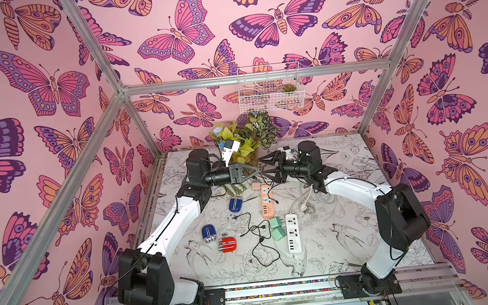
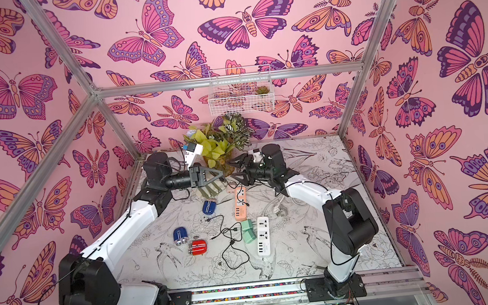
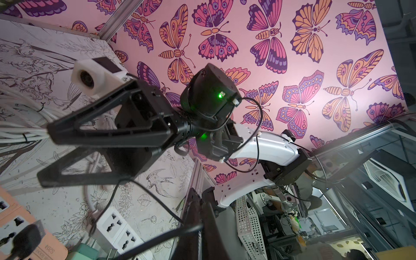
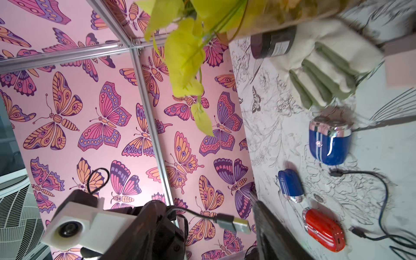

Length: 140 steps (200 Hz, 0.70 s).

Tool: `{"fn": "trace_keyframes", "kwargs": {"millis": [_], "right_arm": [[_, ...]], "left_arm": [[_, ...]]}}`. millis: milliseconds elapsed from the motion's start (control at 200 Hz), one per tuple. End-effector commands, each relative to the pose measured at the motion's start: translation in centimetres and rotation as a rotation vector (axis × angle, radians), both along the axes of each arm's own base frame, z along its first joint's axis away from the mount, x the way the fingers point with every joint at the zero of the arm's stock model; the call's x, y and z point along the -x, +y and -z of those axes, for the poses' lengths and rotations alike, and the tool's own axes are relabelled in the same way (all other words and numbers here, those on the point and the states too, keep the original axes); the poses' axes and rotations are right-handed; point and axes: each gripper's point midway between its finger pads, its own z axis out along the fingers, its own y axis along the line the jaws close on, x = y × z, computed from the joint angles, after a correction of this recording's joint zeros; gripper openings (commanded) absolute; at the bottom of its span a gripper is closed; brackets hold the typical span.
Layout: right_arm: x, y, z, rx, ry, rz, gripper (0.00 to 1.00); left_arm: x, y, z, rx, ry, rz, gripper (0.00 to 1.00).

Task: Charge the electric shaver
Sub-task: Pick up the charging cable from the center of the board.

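Okay, in both top views left hand (image 1: 256, 172) is sitting pinched shut mid-frame, right hand (image 1: 263, 166) facing it, gaping wide; red shaver (image 1: 227, 244) and blue shavers (image 1: 236, 205) are lying lower-centre on surface (image 1: 350, 240). Left wrist: right hand (image 3: 44, 156) is gaping at left. Right wrist: red shaver (image 4: 324, 229) is lying lower right, USB plug (image 4: 234, 222) bottom-centre.

On table (image 1: 350, 240), left of centre: rear shaver (image 1: 236, 204) behind left shaver (image 1: 208, 234) and front shaver (image 1: 227, 245); charging cable (image 1: 258, 227) between front shaver and plug adapters (image 1: 277, 228); near power strip (image 1: 294, 234) just right of adapters; far power strip (image 1: 266, 201) behind them; potted plant (image 1: 244, 141) at back.
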Motion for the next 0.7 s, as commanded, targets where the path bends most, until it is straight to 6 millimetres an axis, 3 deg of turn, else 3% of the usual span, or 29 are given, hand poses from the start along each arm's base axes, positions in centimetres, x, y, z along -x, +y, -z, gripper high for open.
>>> {"fn": "trace_keyframes", "kwargs": {"millis": [0, 205, 411, 696], "right_arm": [[0.7, 0.8, -0.2, -0.054, 0.027, 0.002, 0.69], [0.5, 1.3, -0.8, -0.137, 0.082, 0.023, 0.68], [0.6, 1.6, -0.9, -0.194, 0.261, 0.057, 0.67], [3.3, 3.2, 1.3, -0.152, 0.546, 0.025, 0.68]], "left_arm": [[-0.2, -0.3, -1.6, 0.030, -0.060, 0.023, 0.00], [-0.2, -0.2, -1.7, 0.036, -0.058, 0.030, 0.00], [-0.2, -0.4, -1.0, 0.031, -0.051, 0.044, 0.00], [-0.5, -0.6, -0.4, 0.025, -0.055, 0.059, 0.00]]}}
